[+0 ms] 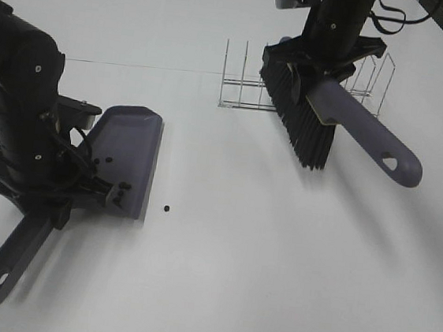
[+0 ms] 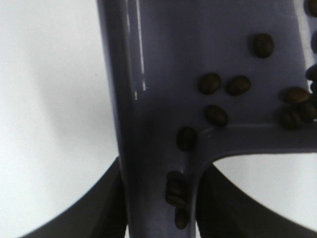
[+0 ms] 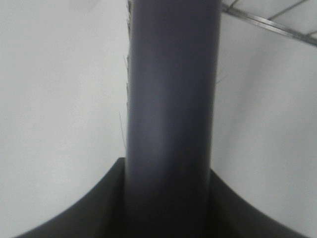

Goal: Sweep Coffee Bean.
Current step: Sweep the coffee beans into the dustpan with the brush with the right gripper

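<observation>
On the left of the white table, the left claw is pinching the long handle of a grey-purple plastic dustpan. Its two dark fingers are pressing in from either side. The pan is lying with its flat lip facing right and its handle running toward the near left. Most of the small dark brown oval coffee beans are sitting inside the pan along its back wall, and a few are lying in the handle's channel. One lone bean is lying on the table just beside the lip, on its right.

At the far right, the right claw is clamping the grey-purple plastic handle of a brush. Its black bristles are pointing down. Whether their tips are touching the table cannot be told. The brush is being held well apart from the pan, just in front of a thin wire rack.
</observation>
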You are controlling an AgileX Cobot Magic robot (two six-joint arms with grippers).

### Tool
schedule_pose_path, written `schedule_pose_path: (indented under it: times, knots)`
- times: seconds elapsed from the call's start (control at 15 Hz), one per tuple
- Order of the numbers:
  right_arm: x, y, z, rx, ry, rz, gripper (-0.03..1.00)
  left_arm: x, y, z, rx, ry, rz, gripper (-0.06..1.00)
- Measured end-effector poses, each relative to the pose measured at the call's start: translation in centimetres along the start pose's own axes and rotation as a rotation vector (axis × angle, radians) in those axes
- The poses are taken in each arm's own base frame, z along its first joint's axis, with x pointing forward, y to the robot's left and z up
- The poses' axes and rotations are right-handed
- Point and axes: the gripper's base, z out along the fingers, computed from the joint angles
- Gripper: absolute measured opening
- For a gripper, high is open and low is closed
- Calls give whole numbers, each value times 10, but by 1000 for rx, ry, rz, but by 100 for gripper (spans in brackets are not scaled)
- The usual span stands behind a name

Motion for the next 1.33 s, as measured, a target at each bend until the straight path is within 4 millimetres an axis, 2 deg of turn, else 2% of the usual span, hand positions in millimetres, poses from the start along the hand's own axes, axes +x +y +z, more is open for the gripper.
schedule_pose_path:
  times: [0.07, 0.13, 0.27, 0.4, 0.73, 0.8, 0.93, 1.2, 1.33]
  knots:
    - [8, 1, 12, -11, 53, 40, 30, 11, 1, 10, -6, 19, -8, 37]
    - [11, 2, 16, -20, 67, 55, 30, 15, -3, 13, -8, 15, 1, 37]
    - [13, 6, 18, -47, 80, 96, 30, 19, -18, 13, -11, -6, 23, 37]
    - [13, 11, 18, -47, 81, 102, 30, 21, -24, 13, -21, -18, 21, 37]
    - [21, 82, 16, -62, 83, 1, 30, 20, -25, 20, -44, -1, 18, 37]
    - [23, 92, 16, -65, 84, -13, 30, 20, -25, 19, -45, -2, 18, 37]
    - [25, 101, 18, -66, 91, -32, 30, 20, -25, 19, -45, -2, 18, 37]
    - [29, 110, 38, -107, 145, -6, 30, 20, -25, 19, -45, -1, 18, 37]
    - [34, 129, 43, -113, 151, -32, 30, 20, -25, 19, -45, -1, 18, 37]
